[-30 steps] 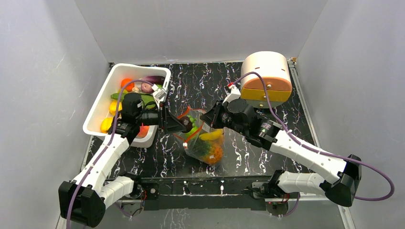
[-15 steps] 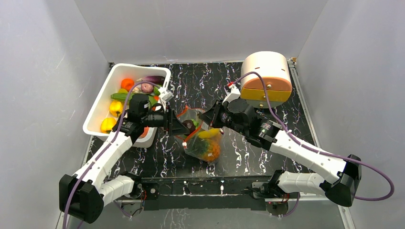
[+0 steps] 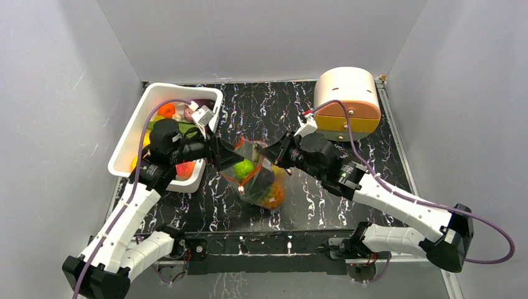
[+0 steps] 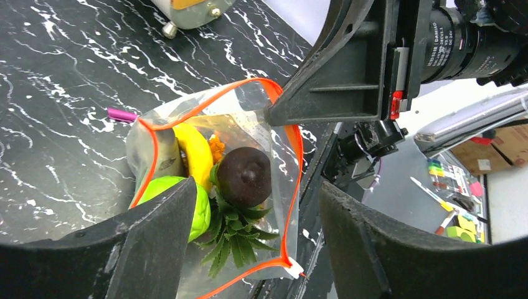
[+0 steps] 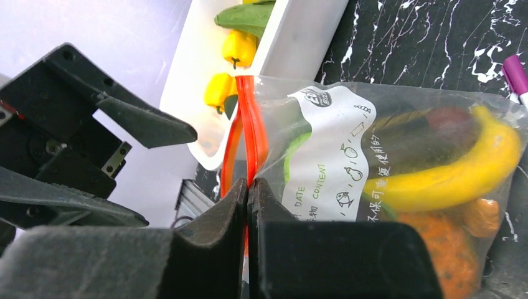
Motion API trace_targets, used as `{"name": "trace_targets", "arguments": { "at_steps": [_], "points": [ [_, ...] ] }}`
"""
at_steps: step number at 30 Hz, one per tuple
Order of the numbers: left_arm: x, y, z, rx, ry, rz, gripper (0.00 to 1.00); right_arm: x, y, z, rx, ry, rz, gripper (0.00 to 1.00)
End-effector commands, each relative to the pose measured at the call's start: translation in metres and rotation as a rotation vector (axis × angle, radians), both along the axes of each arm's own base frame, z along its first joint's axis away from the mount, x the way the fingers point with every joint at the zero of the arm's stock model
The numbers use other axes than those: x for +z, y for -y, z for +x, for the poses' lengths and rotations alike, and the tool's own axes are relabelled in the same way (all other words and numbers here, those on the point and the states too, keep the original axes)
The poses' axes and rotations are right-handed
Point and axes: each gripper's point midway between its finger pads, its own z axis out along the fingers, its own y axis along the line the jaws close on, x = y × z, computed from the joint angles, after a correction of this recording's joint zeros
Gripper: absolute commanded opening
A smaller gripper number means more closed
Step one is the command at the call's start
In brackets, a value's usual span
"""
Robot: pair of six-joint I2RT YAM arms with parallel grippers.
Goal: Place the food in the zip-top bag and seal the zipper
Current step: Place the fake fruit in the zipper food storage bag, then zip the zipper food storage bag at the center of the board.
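The clear zip-top bag (image 3: 261,180) lies mid-table, mouth open, with food inside. The left wrist view shows a yellow banana (image 4: 194,152), a dark round fruit (image 4: 244,177), a lime-green fruit (image 4: 200,208) and pineapple leaves in it. My right gripper (image 3: 274,157) is shut on the orange-red zipper (image 5: 252,131), which it holds up at the bag's mouth (image 5: 249,187). My left gripper (image 3: 231,163) is open and empty, just above the mouth at its left edge (image 4: 255,193). More food (image 3: 165,110) lies in the white tub (image 3: 134,134).
The white tub stands at the far left, close behind my left arm. A round cream container (image 3: 347,99) with an orange drawer stands at the back right. A thin purple pen (image 4: 121,114) lies on the black marbled table beside the bag.
My left gripper has risen a little at the bag's mouth. A lime-green fruit now shows inside the bag. My right gripper has kept its hold on the zipper.
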Motion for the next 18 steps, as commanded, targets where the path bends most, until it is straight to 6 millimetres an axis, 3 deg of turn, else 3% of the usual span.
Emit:
{"name": "trace_targets", "arguments": {
  "at_steps": [1, 9, 14, 18],
  "points": [
    [0.015, -0.011, -0.003, 0.061, 0.058, 0.025, 0.67, 0.056, 0.008, 0.011, -0.108, 0.056, 0.237, 0.0],
    [0.05, -0.017, -0.032, 0.028, 0.128, -0.031, 0.57, 0.088, 0.035, 0.027, -0.287, 0.081, 0.376, 0.0],
    [0.033, -0.017, -0.038, 0.021, 0.145, -0.06, 0.56, 0.096, 0.043, 0.031, -0.343, 0.067, 0.451, 0.0],
    [0.015, -0.013, -0.036, 0.003, 0.152, -0.068, 0.5, 0.098, 0.048, 0.035, -0.38, 0.059, 0.488, 0.0]
  ]
}}
